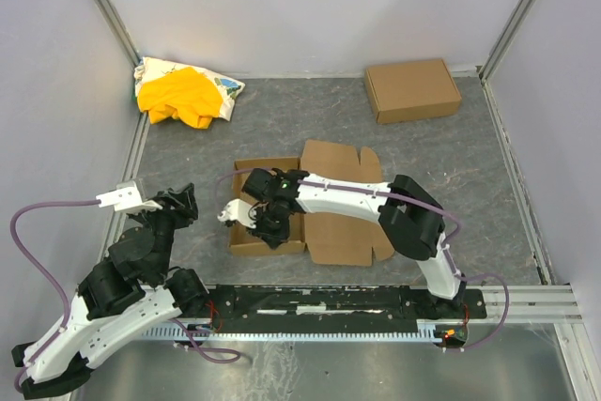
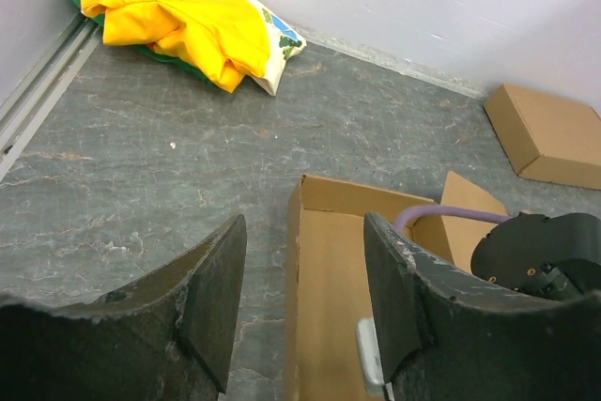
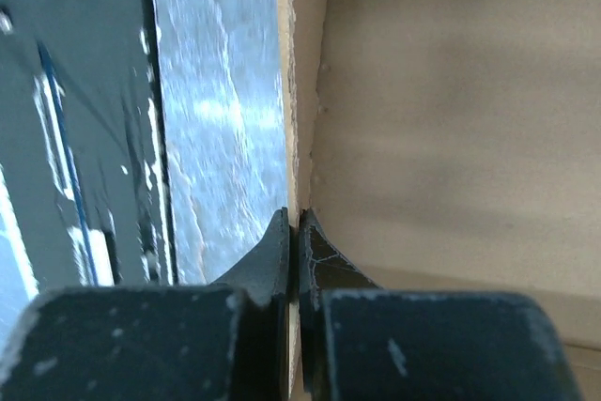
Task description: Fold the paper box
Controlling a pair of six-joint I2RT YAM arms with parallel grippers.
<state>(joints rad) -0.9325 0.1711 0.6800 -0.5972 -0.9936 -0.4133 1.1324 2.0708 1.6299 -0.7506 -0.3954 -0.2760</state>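
Observation:
The paper box lies mid-table as a brown die-cut sheet. Its left part is folded up into a shallow tray, and flat flaps spread to the right. My right gripper reaches into that tray from the right. In the right wrist view the right gripper is shut on the thin upright wall of the paper box, one finger on each side. My left gripper hovers left of the box. In the left wrist view the left gripper is open and holds nothing, with the tray's left wall below it.
A ready-made brown cardboard box sits at the back right, also in the left wrist view. A yellow-and-white cloth heap fills the back left corner. Grey walls enclose the table, and a metal rail runs along the near edge.

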